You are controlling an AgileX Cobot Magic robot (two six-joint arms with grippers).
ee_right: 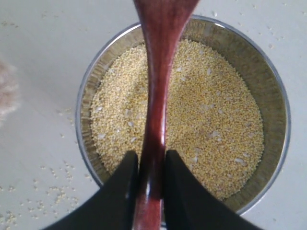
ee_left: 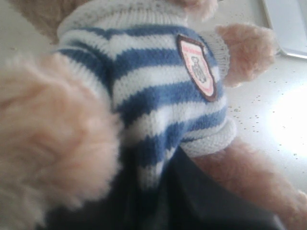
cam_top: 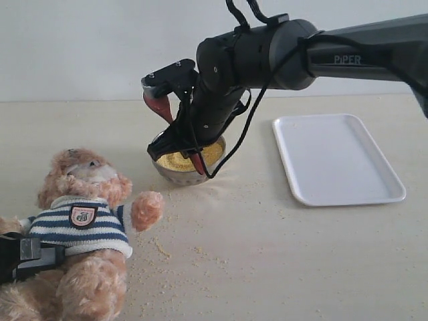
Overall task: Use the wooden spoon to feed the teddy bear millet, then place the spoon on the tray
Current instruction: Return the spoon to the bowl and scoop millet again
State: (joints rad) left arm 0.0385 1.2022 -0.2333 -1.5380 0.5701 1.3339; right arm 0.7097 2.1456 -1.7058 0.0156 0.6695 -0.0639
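Nearest, the teddy bear (cam_top: 83, 200) is seen propped at the front left, its striped flank apparently pinched by the left gripper (cam_top: 47, 255). Loose grains are scattered over the table (cam_top: 267, 267) between it and the metal bowl (cam_top: 180, 176), in which the millet (ee_right: 216, 124) is heaped. Above that heap the wooden spoon (ee_right: 158, 72) is held, its handle clamped by the right gripper (ee_right: 152, 177); whether it is loaded cannot be told. Farther right, the tray (cam_top: 338, 160) lies without the spoon. Feeding and set-down are judged left to do.
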